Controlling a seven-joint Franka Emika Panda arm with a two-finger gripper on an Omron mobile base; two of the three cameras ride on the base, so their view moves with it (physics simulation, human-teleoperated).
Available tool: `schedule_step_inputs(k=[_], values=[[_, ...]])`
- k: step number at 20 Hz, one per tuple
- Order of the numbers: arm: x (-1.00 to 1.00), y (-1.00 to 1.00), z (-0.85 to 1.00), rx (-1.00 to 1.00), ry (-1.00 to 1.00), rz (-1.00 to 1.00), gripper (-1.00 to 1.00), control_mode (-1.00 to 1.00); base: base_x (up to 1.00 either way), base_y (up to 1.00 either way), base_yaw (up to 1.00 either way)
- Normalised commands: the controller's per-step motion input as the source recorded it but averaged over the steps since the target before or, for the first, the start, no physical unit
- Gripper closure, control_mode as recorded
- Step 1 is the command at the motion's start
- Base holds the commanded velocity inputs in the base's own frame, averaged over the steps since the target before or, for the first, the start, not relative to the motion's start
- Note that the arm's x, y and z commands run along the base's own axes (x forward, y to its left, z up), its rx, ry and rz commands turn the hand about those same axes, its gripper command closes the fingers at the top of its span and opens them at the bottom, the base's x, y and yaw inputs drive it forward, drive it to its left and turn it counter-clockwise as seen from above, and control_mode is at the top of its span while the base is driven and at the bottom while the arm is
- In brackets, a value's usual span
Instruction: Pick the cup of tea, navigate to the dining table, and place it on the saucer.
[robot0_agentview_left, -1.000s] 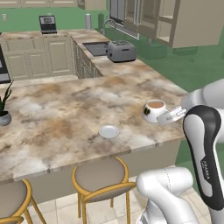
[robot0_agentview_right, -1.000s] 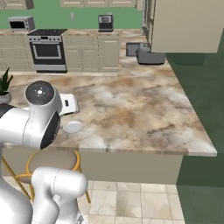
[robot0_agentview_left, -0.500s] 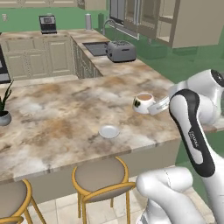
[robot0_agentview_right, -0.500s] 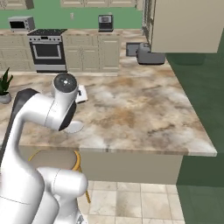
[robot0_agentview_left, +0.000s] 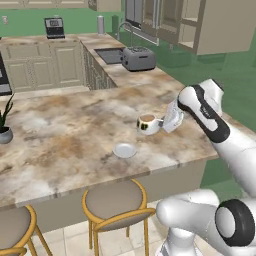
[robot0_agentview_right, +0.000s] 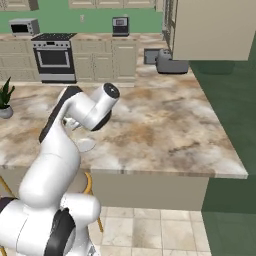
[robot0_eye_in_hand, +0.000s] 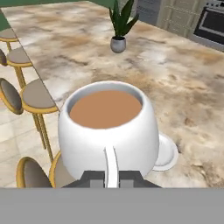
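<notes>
The cup of tea (robot0_agentview_left: 147, 124), white and full of brown tea, hangs just above the dining table (robot0_agentview_left: 60, 135), up and to the right of the saucer (robot0_agentview_left: 124, 150). My gripper (robot0_agentview_left: 163, 121) is shut on the cup's handle from the right. In the hand view the cup of tea (robot0_eye_in_hand: 109, 127) is close in front of my gripper (robot0_eye_in_hand: 111, 180), with the handle between the dark fingertips (robot0_eye_in_hand: 92, 179). The saucer (robot0_eye_in_hand: 166, 151) peeks out low behind the cup's right side. In the right base view my arm hides the cup, and the saucer (robot0_agentview_right: 86, 145) lies near the table's front edge.
A potted plant (robot0_agentview_left: 4, 131) stands on the table, off to the left. Round stools (robot0_agentview_left: 116, 200) line the near edge. On the cream counter behind stand a toaster (robot0_agentview_left: 138, 58), a sink (robot0_agentview_left: 111, 55) and a coffee machine (robot0_agentview_left: 54, 27); a stove (robot0_agentview_right: 53, 57) shows at the back.
My arm has carried the cup leftward over the table, from near the right edge to a spot close to the saucer. The grip stayed shut.
</notes>
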Motion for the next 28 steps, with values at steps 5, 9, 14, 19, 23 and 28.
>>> schedule_step_inputs(k=[5, 9, 14, 19, 23, 28], values=[[0.79, 0.44, -0.68, -0.2, 0.16, 0.44, 1.0, -1.0, 0.0, 0.0, 0.0], [0.27, 0.47, -0.62, -0.14, 0.1, 0.12, 1.0, -1.0, 0.0, 0.0, 0.0], [-0.01, 0.07, -0.75, 0.03, -0.05, -0.05, 1.0, -1.0, 0.0, 0.0, 0.0], [-0.22, 0.0, -0.67, 0.15, -0.23, -0.16, 1.0, -1.0, 0.0, 0.0, 0.0], [0.02, 0.0, -0.3, 0.14, -0.22, -0.13, 1.0, -1.0, 0.0, 0.0, 0.0], [0.27, 0.0, 0.02, 0.19, -0.11, -0.09, 1.0, -1.0, 0.0, 0.0, 0.0]])
